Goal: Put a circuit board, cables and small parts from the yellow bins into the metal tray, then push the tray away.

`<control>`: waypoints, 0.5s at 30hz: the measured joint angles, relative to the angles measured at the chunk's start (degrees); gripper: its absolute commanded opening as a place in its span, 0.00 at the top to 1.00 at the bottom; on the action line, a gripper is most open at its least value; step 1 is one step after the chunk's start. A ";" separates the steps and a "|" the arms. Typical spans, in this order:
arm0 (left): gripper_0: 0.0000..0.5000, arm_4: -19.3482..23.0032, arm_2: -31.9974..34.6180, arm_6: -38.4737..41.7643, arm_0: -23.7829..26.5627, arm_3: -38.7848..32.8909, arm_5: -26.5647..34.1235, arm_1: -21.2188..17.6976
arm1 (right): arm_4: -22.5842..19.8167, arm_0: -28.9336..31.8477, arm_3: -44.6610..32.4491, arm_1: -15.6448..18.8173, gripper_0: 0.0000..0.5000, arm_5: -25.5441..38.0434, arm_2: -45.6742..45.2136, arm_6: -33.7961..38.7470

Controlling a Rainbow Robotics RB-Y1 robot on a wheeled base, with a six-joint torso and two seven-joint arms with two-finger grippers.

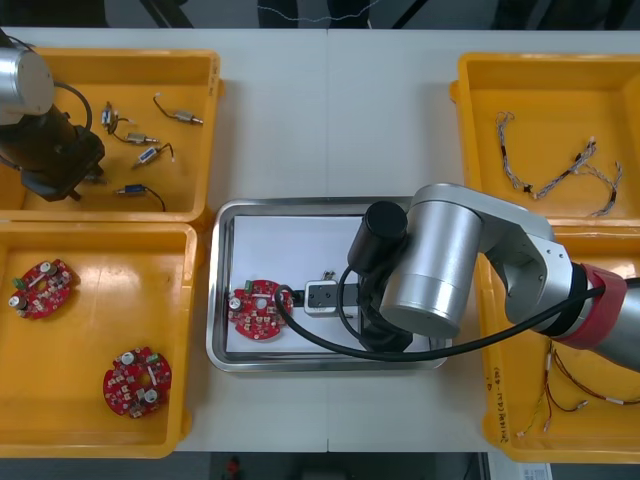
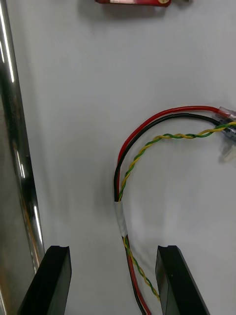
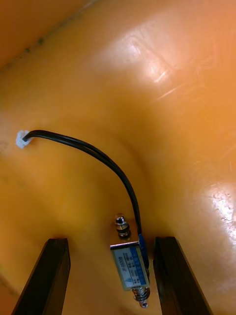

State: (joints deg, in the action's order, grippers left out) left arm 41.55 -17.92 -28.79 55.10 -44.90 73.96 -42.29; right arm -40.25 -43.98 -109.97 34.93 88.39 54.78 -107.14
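Observation:
My right gripper [image 2: 115, 251] is open just above the white inside of the metal tray [image 1: 222, 345]. A red, black and yellow-green cable [image 2: 147, 142] lies on the tray floor and runs between its fingers, untouched. A round red circuit board [image 1: 258, 307] also lies in the tray. My left gripper [image 3: 112, 243] is open, low in the far left yellow bin [image 1: 195, 130]. A small metal part [image 3: 130, 266] with a black cable [image 3: 93, 155] lies between its fingers [image 3: 51, 275].
Other small metal parts [image 1: 140, 140] lie in the far left bin. The near left bin [image 1: 185, 330] holds two circuit boards [image 1: 137, 380]. Twisted cables [image 1: 560, 175] lie in the far right bin, red and yellow cables [image 1: 570, 395] in the near right one.

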 measured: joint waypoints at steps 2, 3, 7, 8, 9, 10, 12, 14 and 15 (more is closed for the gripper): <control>0.26 0.00 0.00 -0.03 0.00 0.00 -0.37 0.00 | 0.26 0.00 -0.60 0.00 0.00 0.67 -0.04 0.00; 0.70 0.00 0.00 -0.05 0.00 0.00 -0.53 0.00 | 0.49 0.00 -0.94 0.00 0.00 0.94 -0.05 0.00; 1.00 0.00 0.00 -0.38 0.00 0.01 -0.81 0.00 | 0.68 0.00 -1.54 0.00 0.00 1.50 -0.51 0.00; 1.00 0.00 0.00 -0.40 0.00 0.01 -0.85 0.00 | 0.68 0.00 -1.62 0.00 0.00 1.69 -0.84 0.00; 1.00 0.00 0.00 -0.40 0.00 0.01 -0.87 0.00 | 0.68 0.00 -1.72 -0.02 0.00 1.83 -1.27 0.00; 1.00 0.00 0.00 -0.40 0.00 0.03 -0.89 0.00 | 0.68 0.00 -1.86 -0.05 0.00 2.00 -1.79 0.00; 1.00 0.00 0.00 -0.40 0.00 0.05 -0.92 0.00 | 0.69 0.00 -2.29 -0.26 0.00 2.68 -3.12 0.00; 1.00 0.00 0.00 -0.41 0.00 0.06 -0.94 0.00 | 0.77 0.00 -2.89 -0.56 0.00 3.79 -4.56 0.00; 1.00 0.00 0.00 -0.41 0.00 0.06 -0.95 0.00 | 0.92 0.00 -3.31 -0.74 0.00 4.68 -5.48 0.00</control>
State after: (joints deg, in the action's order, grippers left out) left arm 41.56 -17.92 -29.19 55.10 -44.84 73.01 -42.29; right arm -39.33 -43.98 -113.28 34.20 93.07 49.30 -107.14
